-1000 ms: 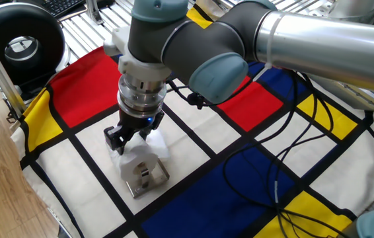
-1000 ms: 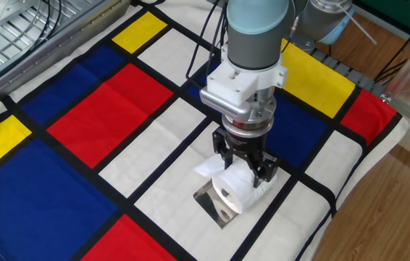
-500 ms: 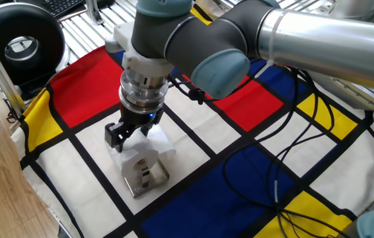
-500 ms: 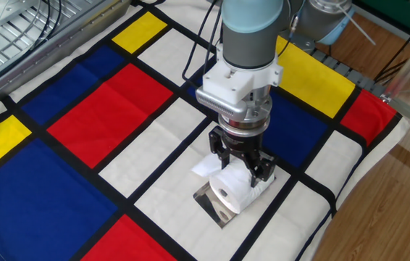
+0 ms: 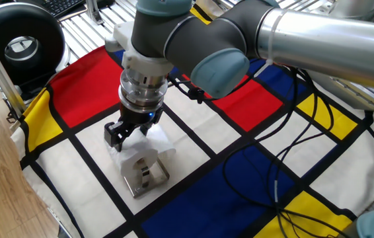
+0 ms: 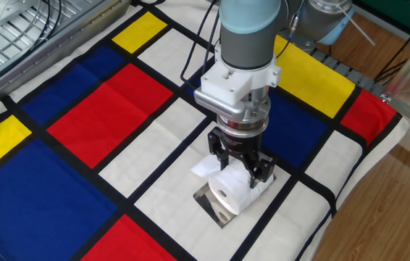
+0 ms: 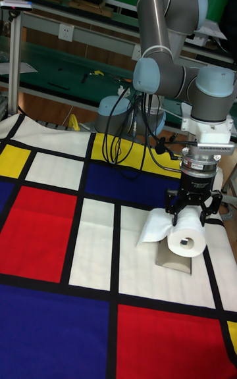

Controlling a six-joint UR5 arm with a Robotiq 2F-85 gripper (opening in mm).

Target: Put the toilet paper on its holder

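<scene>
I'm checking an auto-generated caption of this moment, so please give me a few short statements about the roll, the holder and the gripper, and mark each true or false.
1. The white soft toilet paper roll rests on the shiny chrome metal holder plate. True.
2. The holder lies on a red square of the cloth. False: it lies on a white square.
3. The black two-finger gripper is right above the roll, its fingers either side of it. True.
4. The roll stands on end, its core hole facing up. False: it lies on its side, the hole facing sideways.
5. A loose white sheet trails from the roll onto the cloth. True.
</scene>
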